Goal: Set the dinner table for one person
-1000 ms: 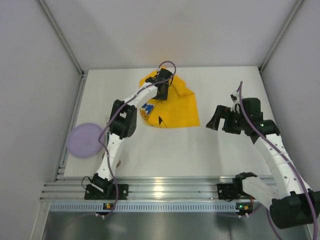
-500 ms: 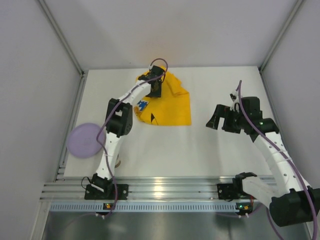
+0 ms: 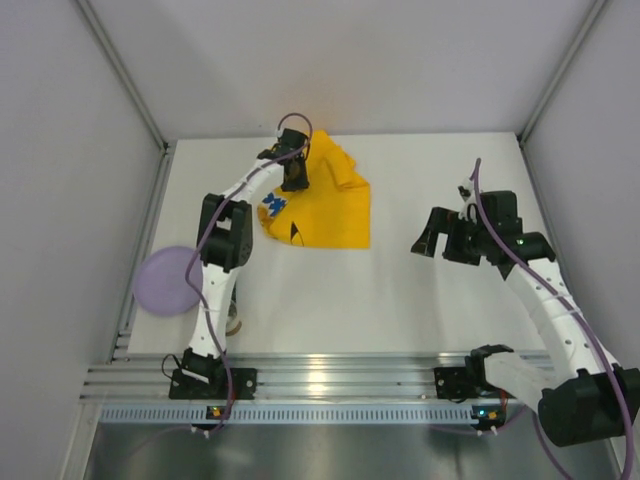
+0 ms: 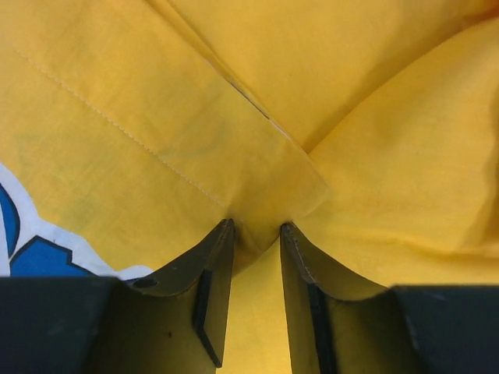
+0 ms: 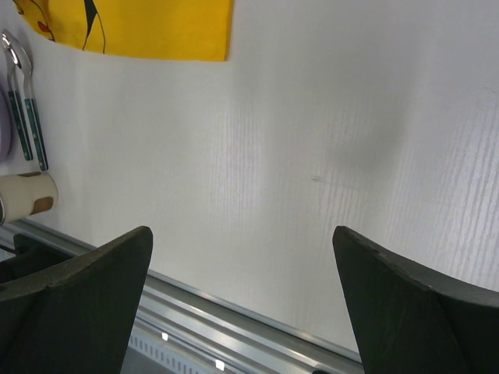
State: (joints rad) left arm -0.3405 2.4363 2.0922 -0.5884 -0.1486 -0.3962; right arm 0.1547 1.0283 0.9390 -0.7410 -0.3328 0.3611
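The left tool (image 4: 256, 248) is closed down to a narrow gap, and a fold of the yellow cloth mat (image 4: 156, 117) is pinched between its two dark fingers (image 4: 212, 269). The cloth bunches into the gap and spreads out in creases on either side, with a stitched hem running diagonally above the grip and a patch of blue and white print at the lower left of the wrist view. From above, the left tool (image 3: 293, 175) sits at the mat's far left corner, where the cloth is rumpled and lifted into folds. The rest of the yellow cloth mat (image 3: 330, 215) lies flatter towards the right and near side.

The right tool (image 5: 242, 234) stands wide open with nothing between its fingers (image 5: 86, 280), only bare surface beneath. In the overhead view the right tool (image 3: 430, 235) hangs over the right half of the tabletop (image 3: 400, 300), well apart from the mat, its opening turned towards the mat.

The tabletop is the broad white surface under both arms, and the mat lies on its far part, a little left of centre. A round lilac plate (image 3: 165, 282) lies at the tabletop's left edge, beside the left arm. Near the front left, two pieces of cutlery (image 5: 23, 117) with dark handles lie side by side, and a beige cup (image 5: 27, 195) sits just beside them. I cannot tell whether the cup is upright.
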